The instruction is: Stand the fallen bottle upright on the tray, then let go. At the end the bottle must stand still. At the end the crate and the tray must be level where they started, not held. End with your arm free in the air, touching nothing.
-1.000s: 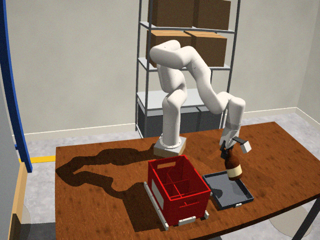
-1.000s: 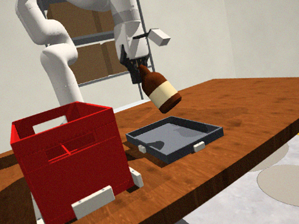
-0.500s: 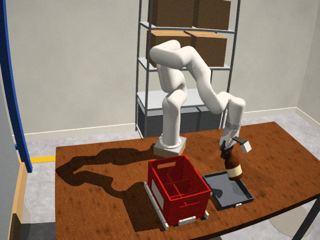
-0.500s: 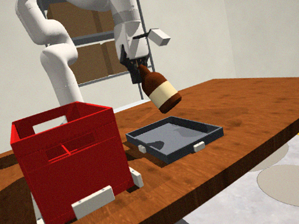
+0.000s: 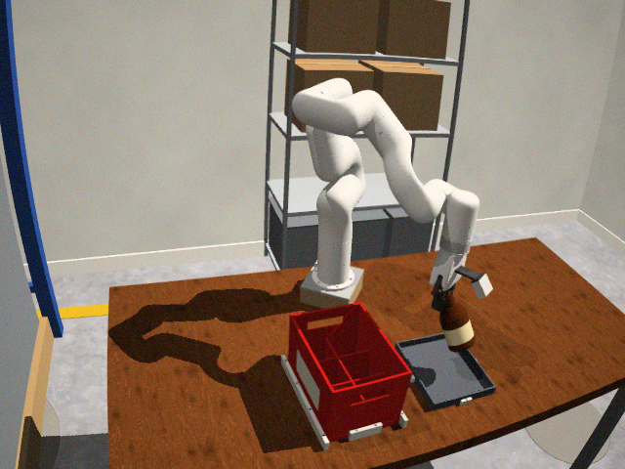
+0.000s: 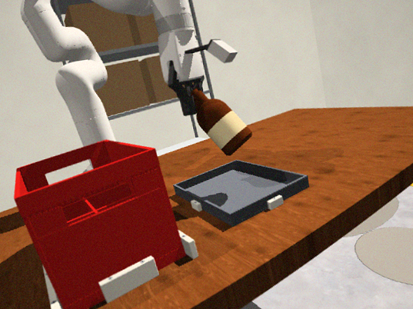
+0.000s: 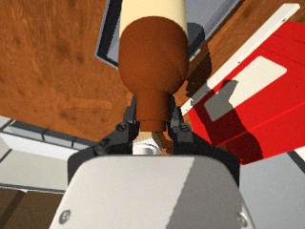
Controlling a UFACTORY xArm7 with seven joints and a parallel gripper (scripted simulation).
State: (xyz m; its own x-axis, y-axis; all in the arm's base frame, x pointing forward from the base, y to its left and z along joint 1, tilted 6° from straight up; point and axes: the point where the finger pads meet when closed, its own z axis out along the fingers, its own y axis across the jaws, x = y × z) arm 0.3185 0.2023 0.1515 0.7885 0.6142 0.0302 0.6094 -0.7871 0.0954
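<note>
Smooth white rounded arm [image 5: 383, 146] on a round flanged base, ending in a black-fingered gripper [image 6: 189, 96].

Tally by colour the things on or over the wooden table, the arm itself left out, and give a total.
Red: 1, the crate
Dark grey: 1, the tray
Brown with a cream label: 1, the bottle, held tilted above the tray by its neck in the end effector
Total: 3

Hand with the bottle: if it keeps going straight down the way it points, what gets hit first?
Probably the tray. The hand grips the bottle by its neck, tilted, hanging above the tray, so the bottle's base would likely touch the tray floor first; exact depth is unclear.
</note>
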